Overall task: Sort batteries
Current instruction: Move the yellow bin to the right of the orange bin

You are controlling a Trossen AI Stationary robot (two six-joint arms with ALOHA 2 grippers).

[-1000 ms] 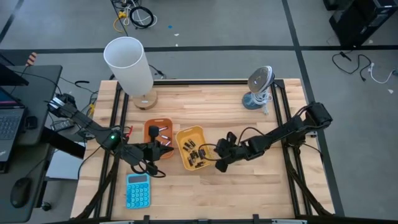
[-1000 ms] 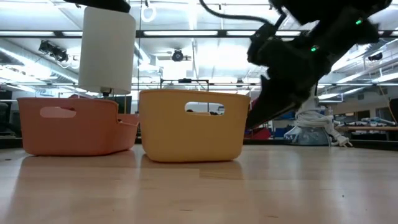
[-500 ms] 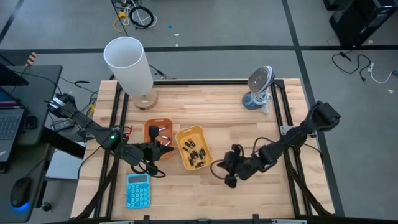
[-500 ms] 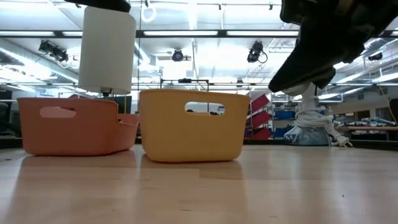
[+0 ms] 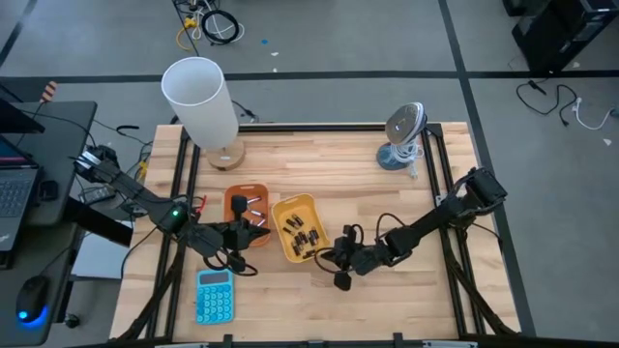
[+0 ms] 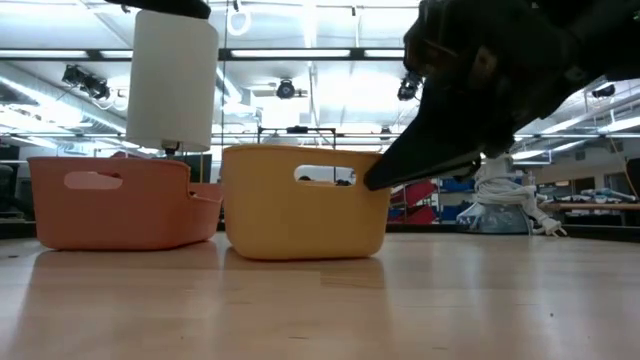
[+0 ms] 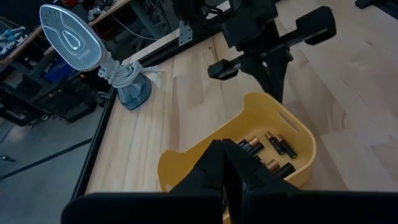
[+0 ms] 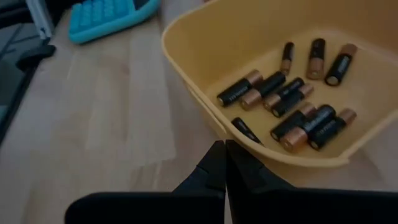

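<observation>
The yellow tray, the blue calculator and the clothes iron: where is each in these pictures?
yellow tray (image 5: 282,210): high view, on its back rim.
blue calculator (image 5: 214,296): high view, on its keypad.
clothes iron (image 7: 73,38): left wrist view, on its soleplate.

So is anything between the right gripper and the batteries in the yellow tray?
Yes: the yellow tray's near wall. The right gripper, shut, is held just outside it above the table, while the black-and-copper batteries lie inside on the tray floor. Above the rim nothing visible blocks access.
</observation>
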